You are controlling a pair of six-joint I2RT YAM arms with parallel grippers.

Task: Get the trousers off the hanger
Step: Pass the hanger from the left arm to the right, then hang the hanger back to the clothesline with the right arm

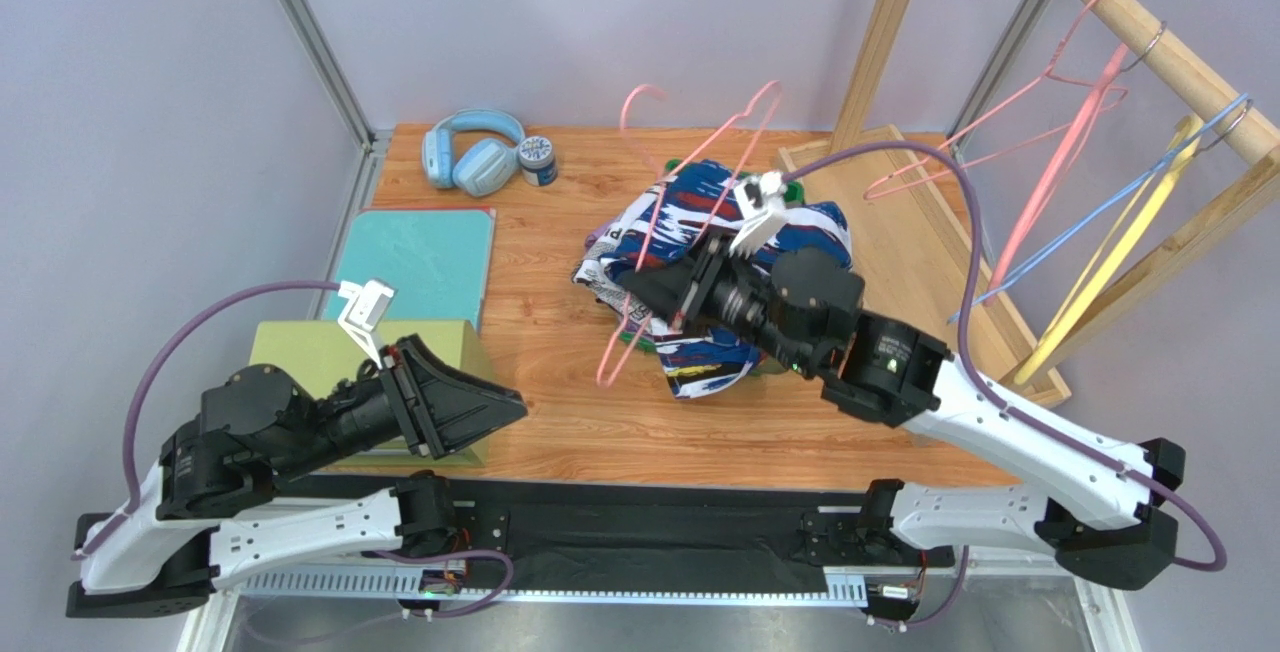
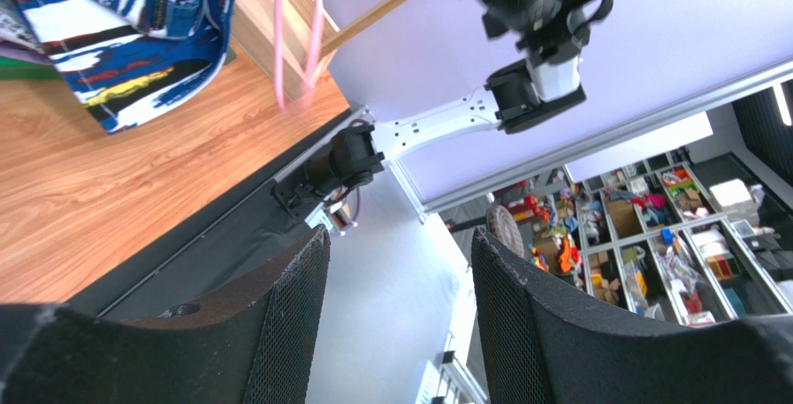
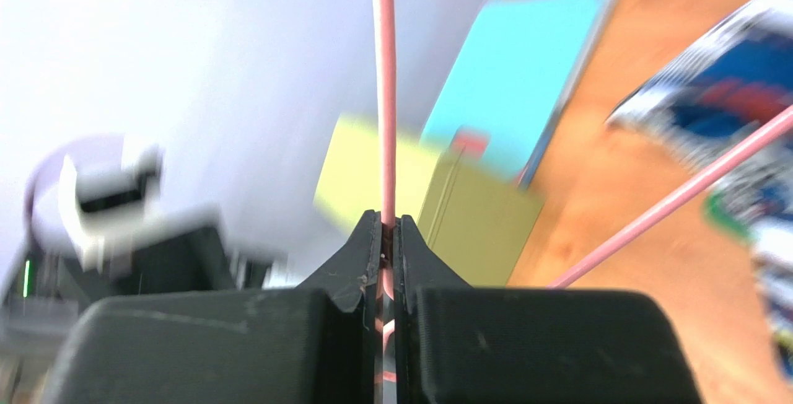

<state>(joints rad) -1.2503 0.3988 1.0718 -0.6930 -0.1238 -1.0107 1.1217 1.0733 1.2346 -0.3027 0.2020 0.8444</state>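
Two tools, two different states. From the top camera, the trousers [image 1: 706,360] lie heaped mid-bench [image 1: 571,427], with the pink hanger [image 1: 607,367] slanting across the heap's left side. Its hook is at the far side of the heap and one corner pokes out past the near-left edge. Whether any pair is threaded on the wire cannot be told. The right tool [image 1: 639,292] sits at the heap's left edge, on that wire. The left tool [image 1: 504,409] is well to the left of the heap, touching no cloth. The left wrist camera shows its fingers [image 2: 298,320] parted with nothing between them. The blue-white-red printed pair [image 2: 112,41] at the heap's edge lies far beyond, with pink wire just beside it. The right wrist camera shows that tool's fingers pressed together on the pink wire, which runs straight up out of the pinch; the heap blurs at the right. My reading is that the step in hand is drawing the hanger away from the heap. Next, the right tool should pull the wire clear, while the left stays where it is.
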